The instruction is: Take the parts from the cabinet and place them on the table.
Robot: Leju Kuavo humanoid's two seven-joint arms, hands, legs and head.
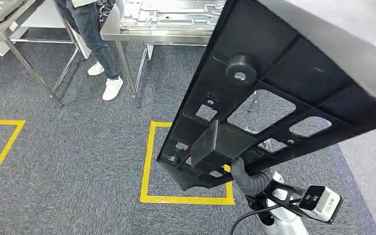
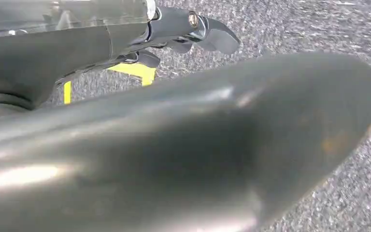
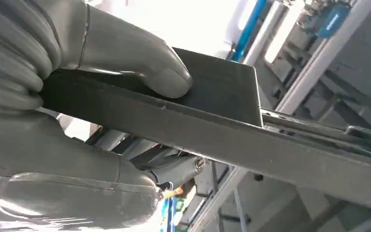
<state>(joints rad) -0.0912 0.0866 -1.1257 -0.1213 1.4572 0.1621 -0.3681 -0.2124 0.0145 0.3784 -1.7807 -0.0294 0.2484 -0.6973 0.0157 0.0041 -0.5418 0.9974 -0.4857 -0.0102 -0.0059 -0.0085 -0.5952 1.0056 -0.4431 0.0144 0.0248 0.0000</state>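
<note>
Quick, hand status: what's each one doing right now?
Left hand: fingers curled, nothing visibly in them, though a blurred grey shape blocks much of the view.
Right hand: gripping the black panel.

Floor (image 1: 78, 161): grey carpet, bearing two yellow tape squares (image 1: 149, 166).
Desk (image 1: 156, 29): a steel one is standing at the far side, with pressed metal sheets (image 1: 171, 12) lying on top.
Second desk (image 1: 0, 24): standing left of it, also carrying metal parts.
</note>
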